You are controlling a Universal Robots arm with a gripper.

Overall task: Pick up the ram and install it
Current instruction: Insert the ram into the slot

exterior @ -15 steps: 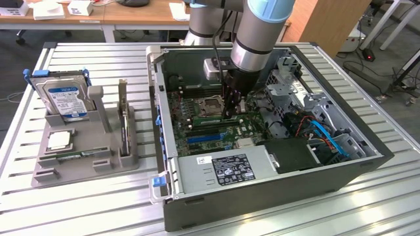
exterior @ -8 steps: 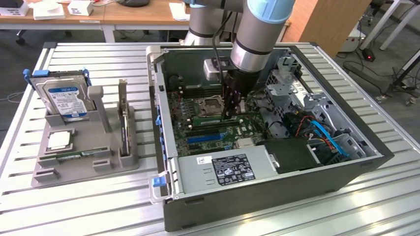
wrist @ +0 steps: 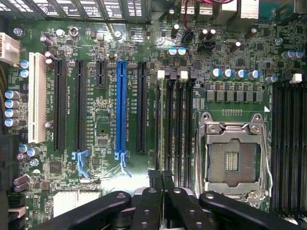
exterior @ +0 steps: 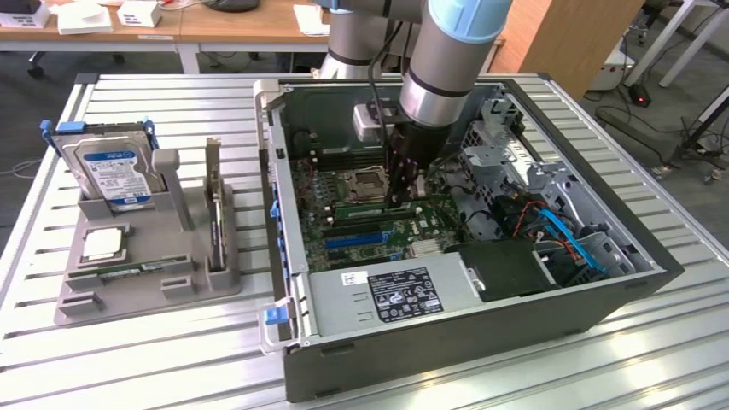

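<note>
My gripper (exterior: 399,203) is down inside the open computer case (exterior: 456,350), just over the motherboard beside the processor socket (exterior: 367,181). In the wrist view its black fingers (wrist: 154,191) are shut together on the ram (wrist: 162,124). The ram is a thin green board seen edge-on, running in line with the outermost of the black memory slots (wrist: 180,124) next to the socket (wrist: 232,155). In the exterior view the ram (exterior: 362,208) shows as a short green strip just under the fingers. Whether it is seated in the slot I cannot tell.
A grey fixture (exterior: 148,286) on the slatted table, on the exterior view's left, holds a hard drive (exterior: 114,175), a square processor chip (exterior: 102,245) and an upright dark board (exterior: 213,213). Inside the case are a power supply (exterior: 381,295), cables (exterior: 569,239) and expansion slots (wrist: 120,105).
</note>
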